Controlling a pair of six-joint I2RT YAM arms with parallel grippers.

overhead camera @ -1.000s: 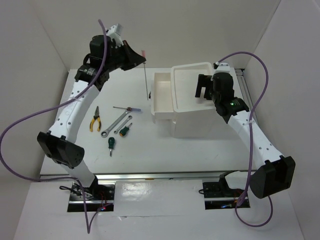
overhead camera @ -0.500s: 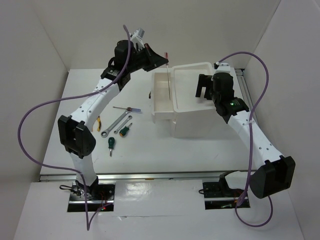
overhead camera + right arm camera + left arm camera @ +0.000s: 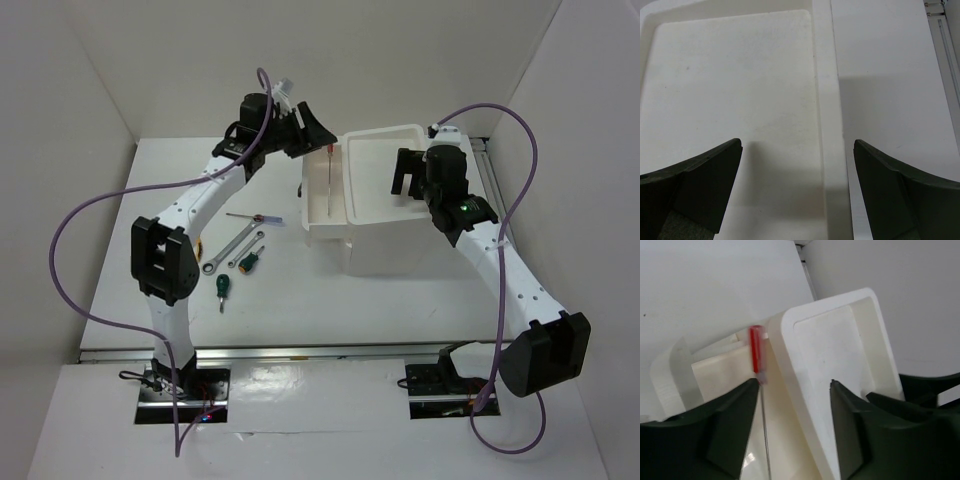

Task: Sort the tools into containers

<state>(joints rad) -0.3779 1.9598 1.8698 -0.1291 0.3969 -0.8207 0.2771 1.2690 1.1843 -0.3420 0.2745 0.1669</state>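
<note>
Thin red-handled screwdriver sits over the pulled-out drawer, just below the left jaws, which are spread wide and clamp nothing. In the wrist view its blurred handle is at the top and the shaft runs down past one finger, so the long axis is nearly upright. Whether it rests on the drawer floor or is in the air I cannot tell. The left arm is plainly the nearer. The right jaws, also wide apart and empty, hover above the top tray. The drawer walls leave little side room, so I judge a straight lift clear comes next. A silver ratchet wrench lies on the desk, well apart from the drawer.
</note>
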